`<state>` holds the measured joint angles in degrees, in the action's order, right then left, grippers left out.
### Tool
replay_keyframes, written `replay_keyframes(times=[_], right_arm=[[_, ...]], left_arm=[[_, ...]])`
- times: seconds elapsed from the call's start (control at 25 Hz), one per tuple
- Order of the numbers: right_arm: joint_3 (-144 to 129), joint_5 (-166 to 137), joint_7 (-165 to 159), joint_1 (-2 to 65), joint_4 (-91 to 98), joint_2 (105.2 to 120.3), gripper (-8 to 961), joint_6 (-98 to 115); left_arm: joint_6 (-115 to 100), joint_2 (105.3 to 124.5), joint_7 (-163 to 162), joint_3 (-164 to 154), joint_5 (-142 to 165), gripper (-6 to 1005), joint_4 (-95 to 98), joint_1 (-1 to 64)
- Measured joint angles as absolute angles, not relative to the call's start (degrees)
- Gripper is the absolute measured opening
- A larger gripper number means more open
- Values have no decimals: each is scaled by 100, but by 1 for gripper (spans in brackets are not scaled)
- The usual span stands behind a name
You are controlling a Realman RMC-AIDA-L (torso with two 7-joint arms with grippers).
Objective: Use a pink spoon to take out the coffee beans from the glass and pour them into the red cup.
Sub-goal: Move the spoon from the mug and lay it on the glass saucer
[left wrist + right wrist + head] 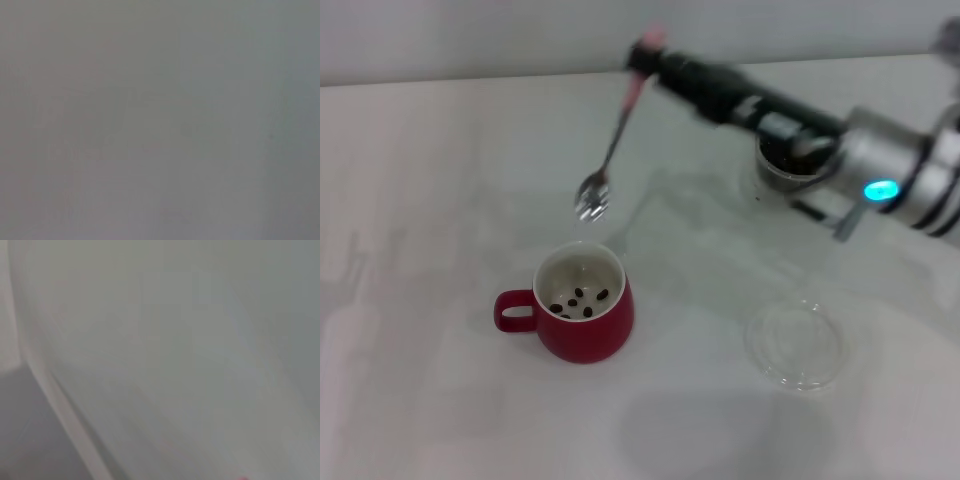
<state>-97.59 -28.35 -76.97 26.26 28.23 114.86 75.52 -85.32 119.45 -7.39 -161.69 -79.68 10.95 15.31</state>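
Pink spoon (611, 150) first, in the head view: the right gripper (655, 55) pinches its pale pink handle end at the top, and the spoon hangs steeply down from there, its long axis sloping toward the robot and slightly leftward, metal bowl lowest. That bowl sits above and just behind the rim of the red cup (582, 310), not yet touching it, and it looks empty or nearly so. About 5 coffee beans (580, 300) already lie on the cup's white floor. The glass (790, 160) stands behind the right forearm, well apart from the cup toward the robot's right, dark inside with what I take for more beans. A flat clear dish (793, 345) lies nearer the robot, right of the cup. Judging by this, the next step means swinging the spoon back rightward to the clear dish and letting it go; the right arm is the only one near.

Left wrist view: plain grey surface only; the left gripper is not seen anywhere.

Right wrist view: blurred pale surface, no fingers visible.
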Motion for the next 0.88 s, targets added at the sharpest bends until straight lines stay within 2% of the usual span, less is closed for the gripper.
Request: replay_keyframes(times=[0.16, 0.32, 0.48, 0.6, 0.72, 0.88], right_arm=[[-9054, -2870, -7721, 2540, 2273, 11316, 251, 8619], [-8705, -2874, -7955, 2525, 1571, 11011, 253, 9403], [-8719, -3112, -8195, 2396, 1229, 10614, 255, 9575], [-8713, -3671, -8215, 2279, 1163, 10379, 257, 9526], [-8692, -4061, -8223, 2253, 962, 10258, 258, 9380], [-8717, -4163, -8246, 2209, 727, 10237, 260, 9086]], left_arm=[[-8559, 11939, -739, -16154, -7970, 851, 1071, 1546], [-8557, 11933, -739, -16147, -8018, 850, 1049, 1574], [-8528, 11934, -738, -16144, -8069, 851, 1029, 1619], [-8521, 11935, -738, -16144, -8070, 851, 1025, 1638], [-8519, 11931, -738, -16145, -8070, 851, 1019, 1647], [-8516, 11937, -722, -16146, -8069, 850, 1017, 1668]])
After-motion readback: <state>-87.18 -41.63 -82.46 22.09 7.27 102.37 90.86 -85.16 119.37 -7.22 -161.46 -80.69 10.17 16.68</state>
